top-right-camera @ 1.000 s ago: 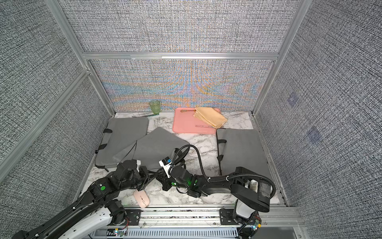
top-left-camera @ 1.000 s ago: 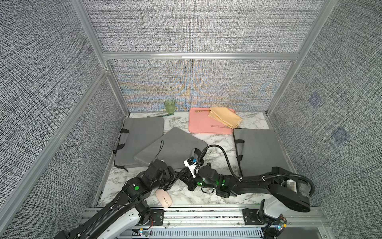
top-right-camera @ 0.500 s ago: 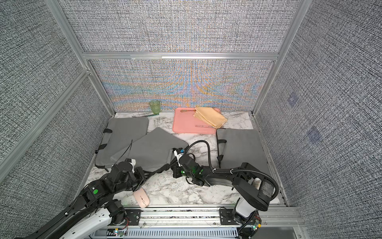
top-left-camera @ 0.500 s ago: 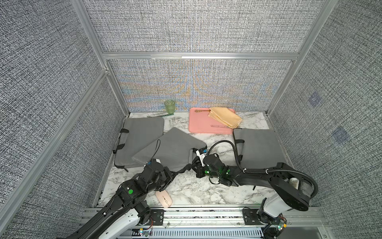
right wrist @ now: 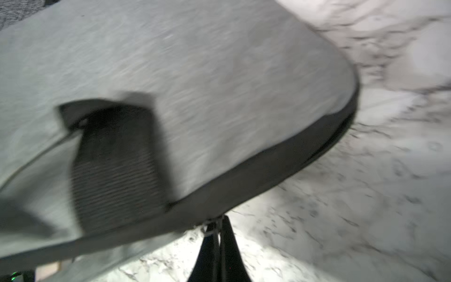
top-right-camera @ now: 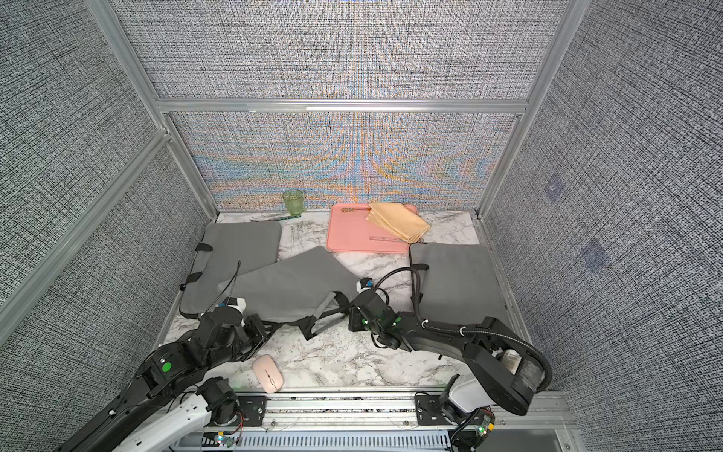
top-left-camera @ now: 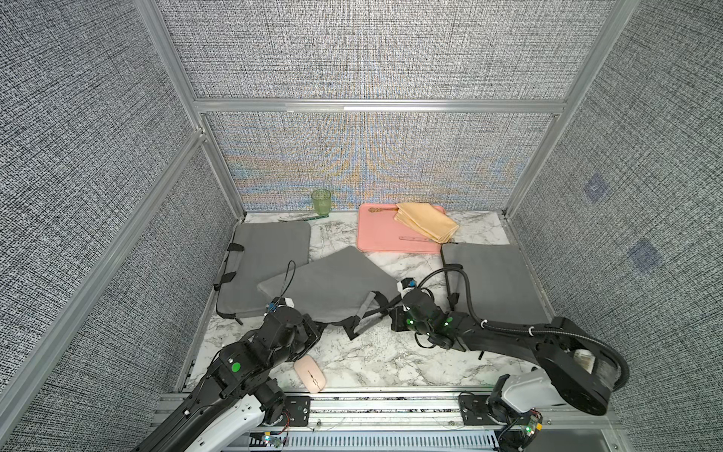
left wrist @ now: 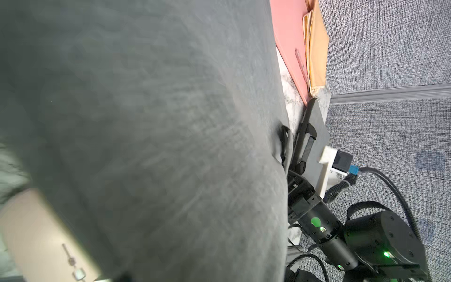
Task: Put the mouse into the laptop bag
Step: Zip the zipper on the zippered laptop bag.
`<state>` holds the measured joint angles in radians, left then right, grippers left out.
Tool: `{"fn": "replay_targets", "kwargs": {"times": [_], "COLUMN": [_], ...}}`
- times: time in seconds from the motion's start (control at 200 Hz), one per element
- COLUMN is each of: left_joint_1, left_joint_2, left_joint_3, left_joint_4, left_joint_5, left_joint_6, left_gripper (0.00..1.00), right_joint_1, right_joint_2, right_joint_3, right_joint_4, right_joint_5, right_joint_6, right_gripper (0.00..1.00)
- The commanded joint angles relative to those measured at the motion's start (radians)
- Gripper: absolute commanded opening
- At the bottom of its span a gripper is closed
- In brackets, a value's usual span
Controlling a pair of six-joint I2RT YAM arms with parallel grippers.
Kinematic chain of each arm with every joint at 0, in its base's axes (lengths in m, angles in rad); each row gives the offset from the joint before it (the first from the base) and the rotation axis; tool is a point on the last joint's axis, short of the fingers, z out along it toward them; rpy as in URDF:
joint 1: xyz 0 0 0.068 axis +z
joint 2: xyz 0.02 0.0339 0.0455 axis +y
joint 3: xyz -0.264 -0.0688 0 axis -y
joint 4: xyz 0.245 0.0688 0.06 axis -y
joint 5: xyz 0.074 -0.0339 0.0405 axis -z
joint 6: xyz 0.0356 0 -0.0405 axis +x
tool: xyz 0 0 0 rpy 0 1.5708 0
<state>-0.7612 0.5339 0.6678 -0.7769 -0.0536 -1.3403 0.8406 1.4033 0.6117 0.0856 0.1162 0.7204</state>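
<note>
- A flat grey bag (top-left-camera: 270,250) lies at the far left of the marble table (top-left-camera: 391,352), with a green cup (top-left-camera: 321,201) just beyond it by the back wall.
- The left gripper (top-left-camera: 315,332) sits at the near-left corner of the laptop bag. Its jaws are pressed together on the bag's dark edge, and fabric hides the fingertips.
- The mouse (top-left-camera: 310,373), pale pink, lies on the table at the near edge, just beside the left arm and outside every bag.
- The laptop bag (top-left-camera: 332,281), grey and turned at an angle, lies in the middle, overlapping the left bag.
- A pink tray (top-left-camera: 387,235) at the far side carries a folded yellow cloth (top-left-camera: 426,221).
- The right gripper (right wrist: 218,244) is at the laptop bag's near-right corner, its jaws pinching the zipper pull (right wrist: 211,225).
- Another grey bag (top-left-camera: 493,278) lies flat at the right.
</note>
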Motion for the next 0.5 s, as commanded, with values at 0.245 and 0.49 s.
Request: {"fn": "replay_targets", "kwargs": {"times": [0.245, 0.49], "left_joint_1": [0.113, 0.321], "left_joint_2": [0.235, 0.480], "left_joint_3": [0.048, 0.092], "left_joint_4": [0.089, 0.231], "left_joint_5": [-0.065, 0.072], "left_joint_6": [0.150, 0.235], "left_gripper": [0.00, 0.00], "right_joint_1": [-0.069, -0.065], "right_joint_2": [-0.198, -0.395], "right_joint_3": [-0.095, -0.201], "right_joint_4": [-0.312, -0.390], "right_joint_5": [0.212, 0.195], "right_joint_6": [0.089, 0.122], "right_gripper": [0.00, 0.00]}}
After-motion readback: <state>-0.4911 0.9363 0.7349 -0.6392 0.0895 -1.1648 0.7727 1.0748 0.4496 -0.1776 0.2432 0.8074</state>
